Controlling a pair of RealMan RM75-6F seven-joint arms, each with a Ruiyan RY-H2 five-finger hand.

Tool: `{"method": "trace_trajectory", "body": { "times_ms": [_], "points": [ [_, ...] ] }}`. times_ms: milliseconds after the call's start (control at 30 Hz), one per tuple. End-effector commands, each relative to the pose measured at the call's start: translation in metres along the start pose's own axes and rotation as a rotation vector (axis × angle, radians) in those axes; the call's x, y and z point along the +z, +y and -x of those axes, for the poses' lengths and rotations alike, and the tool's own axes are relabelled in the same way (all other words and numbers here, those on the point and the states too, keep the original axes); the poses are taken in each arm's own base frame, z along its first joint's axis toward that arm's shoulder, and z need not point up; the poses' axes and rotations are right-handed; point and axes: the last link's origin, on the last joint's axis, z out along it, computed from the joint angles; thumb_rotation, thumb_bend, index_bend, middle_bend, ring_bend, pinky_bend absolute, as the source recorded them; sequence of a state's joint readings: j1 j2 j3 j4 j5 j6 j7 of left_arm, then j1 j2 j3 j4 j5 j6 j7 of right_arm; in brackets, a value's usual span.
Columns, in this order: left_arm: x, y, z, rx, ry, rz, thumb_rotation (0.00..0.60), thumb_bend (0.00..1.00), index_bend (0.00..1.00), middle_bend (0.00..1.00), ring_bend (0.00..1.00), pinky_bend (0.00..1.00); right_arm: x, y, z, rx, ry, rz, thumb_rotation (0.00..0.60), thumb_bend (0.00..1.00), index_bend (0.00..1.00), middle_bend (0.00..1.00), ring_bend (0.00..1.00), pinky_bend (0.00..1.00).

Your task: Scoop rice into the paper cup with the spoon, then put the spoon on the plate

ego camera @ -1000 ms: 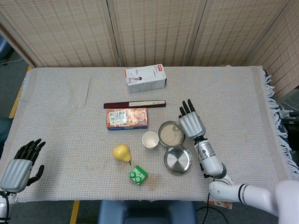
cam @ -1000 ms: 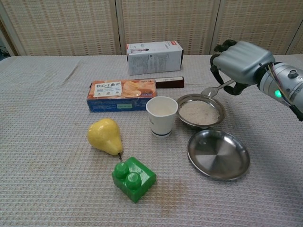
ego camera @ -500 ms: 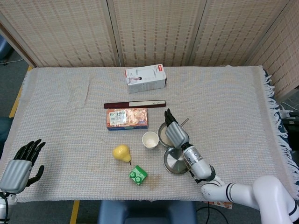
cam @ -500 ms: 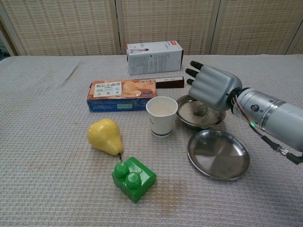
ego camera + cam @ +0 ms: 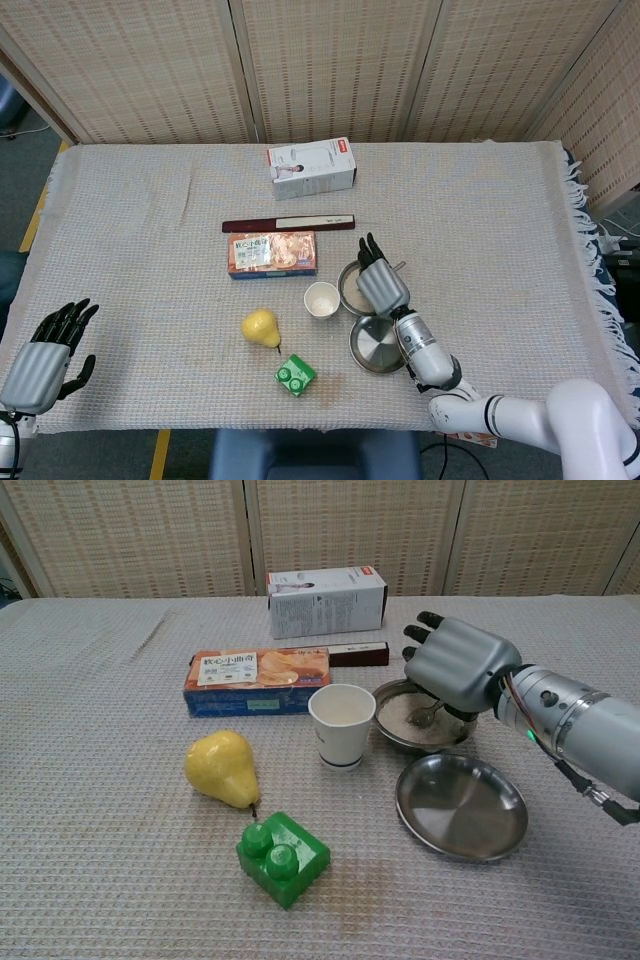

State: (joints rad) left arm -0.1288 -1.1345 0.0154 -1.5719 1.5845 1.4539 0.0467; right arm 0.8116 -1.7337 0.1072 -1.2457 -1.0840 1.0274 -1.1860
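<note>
Spoon (image 5: 424,716) pinched beneath right robot hand (image 5: 455,667), bowl end down in rice bowl (image 5: 398,728) beside paper cup (image 5: 341,724).

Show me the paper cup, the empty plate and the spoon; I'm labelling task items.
paper cup (image 5: 342,738), chest view, on its outer wall.
empty plate (image 5: 461,807), chest view, on its bare inner floor.
spoon (image 5: 424,717), chest view, on its bowl in the rice.

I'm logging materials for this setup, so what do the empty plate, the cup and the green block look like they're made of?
The plate looks like polished metal, probably stainless steel: silvery, with mirror-like reflections. The cup looks like matte white paper with a thin rolled rim. The green block looks like glossy moulded plastic, with highlights on its studs.
</note>
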Motion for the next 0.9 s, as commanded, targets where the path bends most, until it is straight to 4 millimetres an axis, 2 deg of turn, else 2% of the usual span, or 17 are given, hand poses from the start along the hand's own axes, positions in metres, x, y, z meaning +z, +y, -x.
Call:
{"method": "trace_trajectory", "body": {
  "times_ms": [33, 500, 900],
  "points": [
    [0.000, 0.000, 0.000, 0.001, 0.000, -0.002, 0.600, 0.48, 0.00, 0.00, 0.00, 0.13, -0.002, 0.005, 0.001, 0.034, -0.006, 0.015, 0.600, 0.37, 0.72, 0.21, 0.00, 0.00],
    [0.001, 0.001, 0.002, 0.008, -0.005, -0.005, 0.600, 0.48, 0.00, 0.00, 0.00, 0.13, -0.013, 0.028, 0.012, 0.334, -0.036, 0.091, 0.600, 0.37, 0.73, 0.21, 0.00, 0.00],
    [0.000, 0.001, 0.002, 0.009, -0.004, -0.002, 0.600, 0.48, 0.00, 0.00, 0.00, 0.13, -0.014, 0.024, 0.022, 0.420, -0.047, 0.093, 0.600, 0.37, 0.73, 0.21, 0.00, 0.00]
  ]
}}
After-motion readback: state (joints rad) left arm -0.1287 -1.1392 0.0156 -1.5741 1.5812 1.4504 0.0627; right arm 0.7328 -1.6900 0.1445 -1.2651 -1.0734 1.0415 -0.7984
